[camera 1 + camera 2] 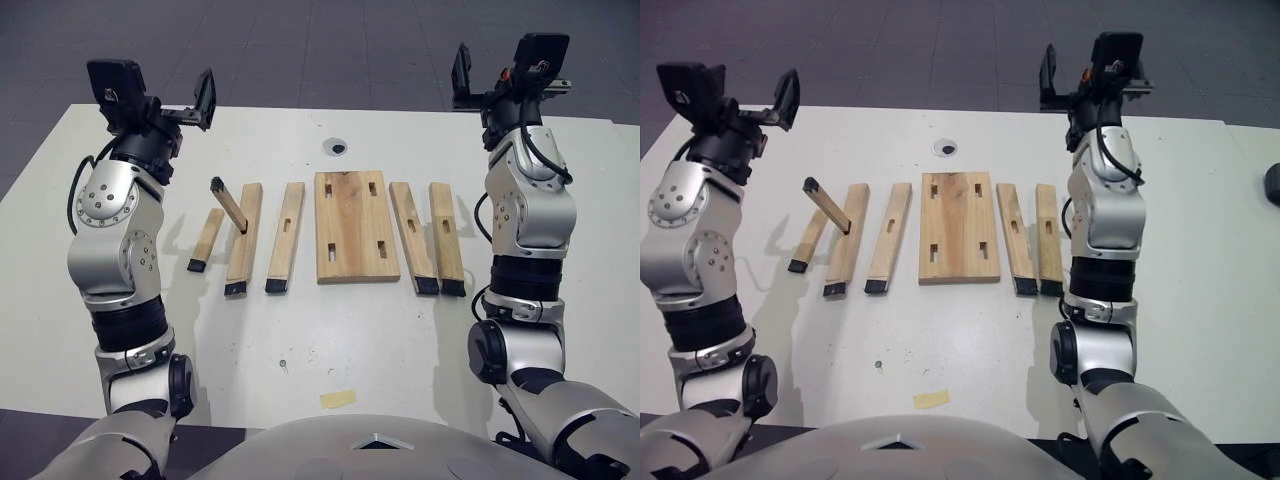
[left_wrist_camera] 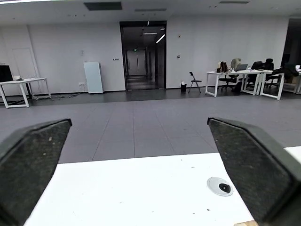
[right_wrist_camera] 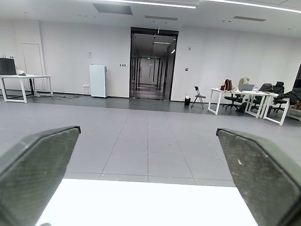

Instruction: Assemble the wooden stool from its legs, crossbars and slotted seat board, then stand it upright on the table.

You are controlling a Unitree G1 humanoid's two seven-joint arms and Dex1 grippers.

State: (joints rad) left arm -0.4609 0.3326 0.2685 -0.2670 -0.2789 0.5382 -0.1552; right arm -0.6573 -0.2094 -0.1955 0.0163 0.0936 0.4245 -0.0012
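Head view: you see the seat board (image 1: 356,227) flat on the table (image 1: 300,330), legs (image 1: 285,236) on both sides, a cable port (image 1: 338,147) beyond it. Left wrist view: left gripper (image 2: 139,121) spread, empty. Right wrist view: right gripper (image 3: 148,129) spread, empty

No word, number or label can be read anywhere. The nearest thing to a sign is a small green lit panel (image 3: 149,58) hanging in the corridor beyond the tall black-framed doorway (image 3: 132,66), at twelve o'clock from the flat white table (image 3: 141,202). Its marks are too small to make out. The pale yellow slip of tape (image 1: 338,398) at the table's six o'clock edge shows no legible writing.
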